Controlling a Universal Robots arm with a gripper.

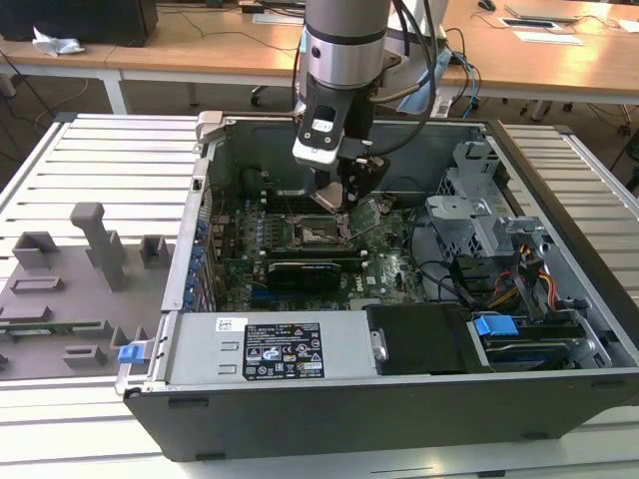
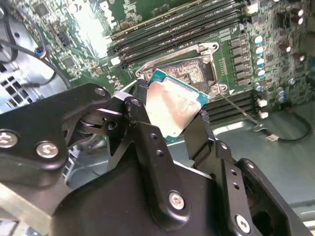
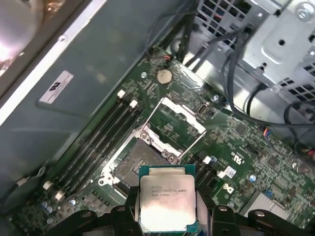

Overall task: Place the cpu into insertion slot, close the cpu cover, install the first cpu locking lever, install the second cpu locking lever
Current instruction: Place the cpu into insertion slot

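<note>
While the tool (image 2: 171, 117) clenches the cpu (image 2: 172, 107) by two opposite edges between its black fingers (image 2: 140, 110), the chip hangs tilted just above the insertion slot (image 2: 189, 71) and apart from it. Its silver lid is turned toward both wrist cameras. In the first wrist view rows of small print cross that lid, and a teal-green border rims it. The socket lies bare, its dark pinned centre exposed, with the cpu cover (image 3: 178, 123) swung open just beside it. Long black memory slots (image 3: 101, 145) run along one side of the socket, and a coin cell (image 3: 164, 75) sits on the green board past the cover. A white sticker (image 3: 55, 87) with black print is stuck on the grey case wall.

In the exterior view the arm reaches down into the open computer case (image 1: 559, 329), which lies on a slatted metal table (image 1: 110, 150). The power supply (image 1: 200, 349) bears a black-and-white label panel (image 1: 283, 349). Black cables (image 1: 449, 279) and a drive cage (image 1: 479, 210) crowd the exterior view's right of the socket. A grey fixture tray (image 1: 70, 289) rests at the exterior view's left of the case.
</note>
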